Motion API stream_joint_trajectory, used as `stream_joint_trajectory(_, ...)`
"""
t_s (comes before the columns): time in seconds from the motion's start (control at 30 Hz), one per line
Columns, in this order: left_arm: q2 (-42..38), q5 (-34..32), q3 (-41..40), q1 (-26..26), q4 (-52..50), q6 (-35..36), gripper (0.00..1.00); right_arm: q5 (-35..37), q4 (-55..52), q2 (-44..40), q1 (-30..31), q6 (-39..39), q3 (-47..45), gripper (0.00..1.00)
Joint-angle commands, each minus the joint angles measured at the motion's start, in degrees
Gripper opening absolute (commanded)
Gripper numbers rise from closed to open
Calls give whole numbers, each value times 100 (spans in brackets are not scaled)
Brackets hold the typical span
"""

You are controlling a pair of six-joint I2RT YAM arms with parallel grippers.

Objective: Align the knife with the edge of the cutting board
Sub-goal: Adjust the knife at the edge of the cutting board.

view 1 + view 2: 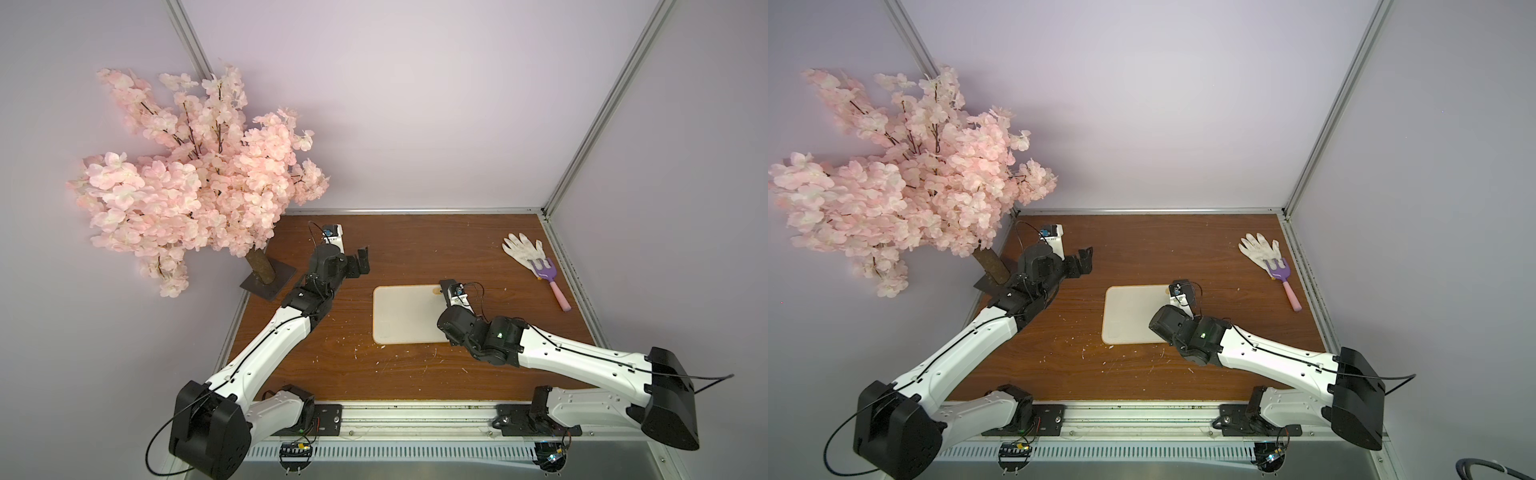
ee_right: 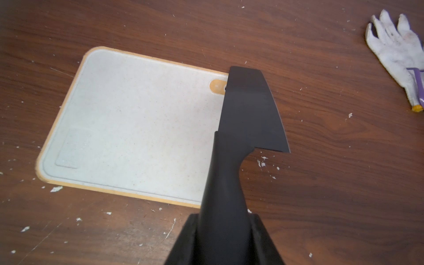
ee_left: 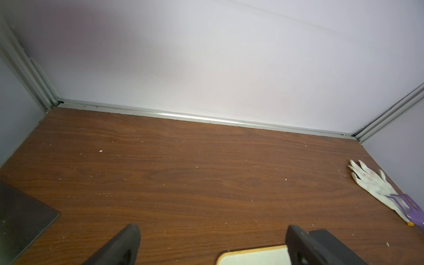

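The cream cutting board (image 1: 403,316) with a tan rim lies flat near the table's middle. My right gripper (image 2: 223,215) is shut on the handle of the black knife (image 2: 247,110). The broad blade hangs over the board's right edge, its tip beside the orange-ringed hole (image 2: 216,86). In a top view only the blade tip (image 1: 446,286) shows past the right wrist; the handle is hidden. My left gripper (image 1: 361,262) hovers open and empty to the far left of the board (image 3: 252,254), above bare wood.
A pink blossom tree (image 1: 199,178) on a dark base plate (image 1: 268,278) stands at the back left. A white glove (image 1: 521,249) and a purple fork (image 1: 544,270) with a pink handle lie at the back right. Walls with metal rails close off three sides.
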Motion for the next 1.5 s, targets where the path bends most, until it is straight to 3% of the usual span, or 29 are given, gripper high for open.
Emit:
stream_joint_trajectory(0.0,-46,58,91,65,-25,-22,100,519,-14,-127,71,-32,296,0)
stream_joint_trajectory(0.8,-46,66,85,65,-21,-29,100,1232,-99,-442,627,113,531,0)
stream_joint_trajectory(1.47,1,102,72,65,-7,-65,100,1763,-326,-263,1567,1342,155,0)
